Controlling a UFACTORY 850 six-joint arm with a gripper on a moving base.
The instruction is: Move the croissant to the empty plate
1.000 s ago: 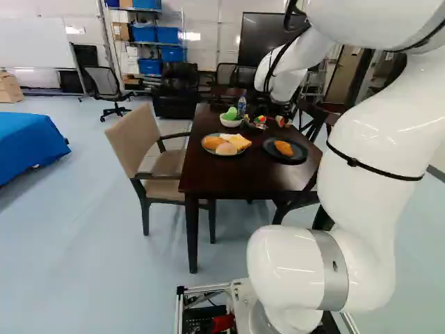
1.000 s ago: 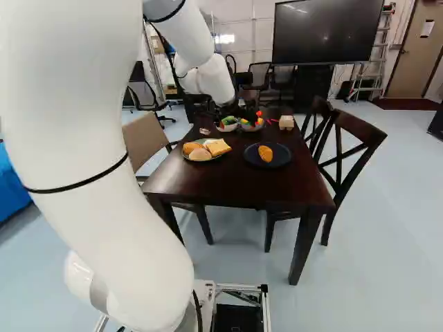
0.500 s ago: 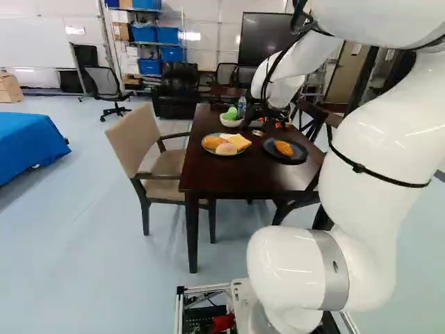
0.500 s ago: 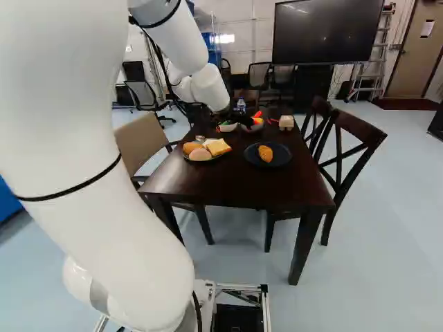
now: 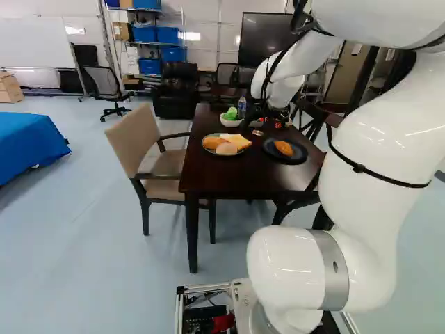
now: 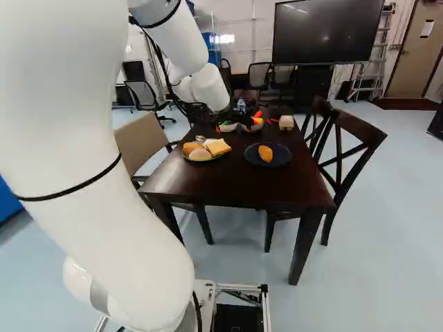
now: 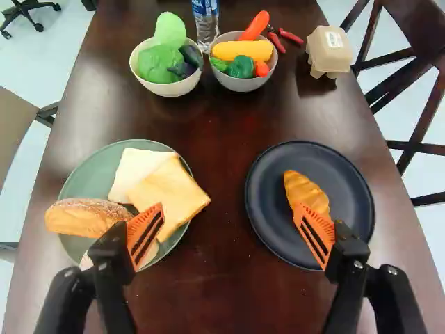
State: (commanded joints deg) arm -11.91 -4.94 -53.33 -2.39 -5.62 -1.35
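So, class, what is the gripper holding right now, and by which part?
Nothing: the gripper stands open above the table, and the croissant lies on the dark plate.

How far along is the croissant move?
Looks done: the croissant lies on the dark plate, with no other food there; the bread is on the green plate. In hand: nothing, gripper open. Left: no placing that I can see, probably just clearing the arm.
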